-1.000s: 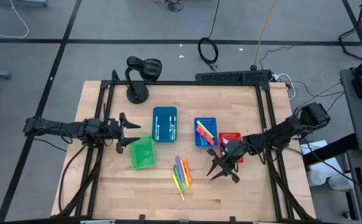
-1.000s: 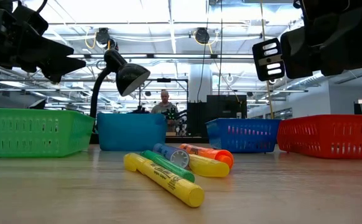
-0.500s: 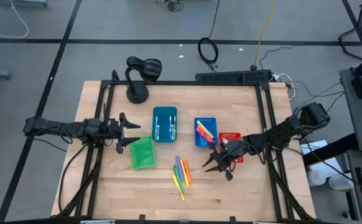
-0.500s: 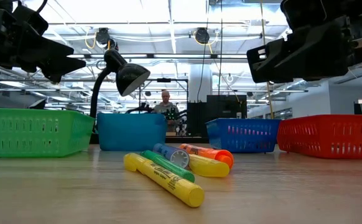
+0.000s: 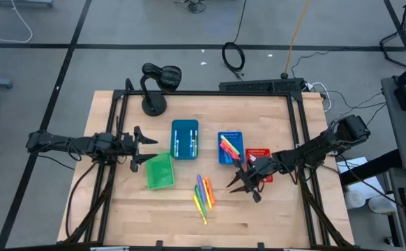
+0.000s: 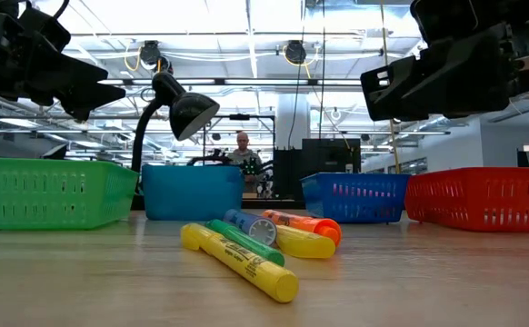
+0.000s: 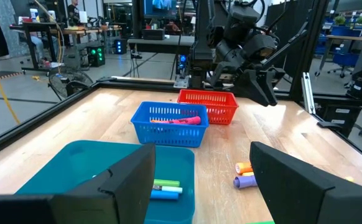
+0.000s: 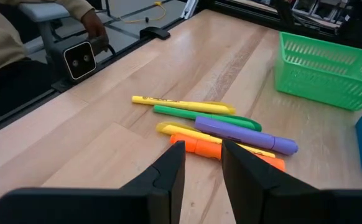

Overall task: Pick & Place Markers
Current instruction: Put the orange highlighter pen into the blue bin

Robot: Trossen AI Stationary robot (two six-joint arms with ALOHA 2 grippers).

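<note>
We have our right pincer (image 5: 243, 185) hanging over the counter (image 5: 126, 216), just to the 3 o'clock side of the loose markers (image 5: 203, 195), with its fingers (image 8: 168, 171) a narrow gap apart and nothing between them. In the right wrist view that gap lines up on the orange marker (image 8: 196, 145), which lies nearest us in the row (yellow, green and purple lie beyond it). We judge the narrow setting is deliberate: a slim pen needs little room, and wide jaws would nudge its neighbours, which lie touching side by side.

The markers still to be moved sit in a fan at about 6 o'clock from the blue bin (image 5: 231, 148), below the middle of the counter. That bin already holds several neon pens, so we take it as the home for this lot. The teal bin (image 5: 185, 138) holds white-bodied pens, which suggests sorting by kind. The red bin (image 5: 259, 155) sits at 3 o'clock of the blue one, partly under our right arm; the green bin (image 5: 160, 171) lies at 9 o'clock of the markers, and we see nothing in it.

Our left pincer (image 5: 141, 148) waits released, jaws spread wide, at the 9 o'clock side near the green bin, clear of the right arm's path.
</note>
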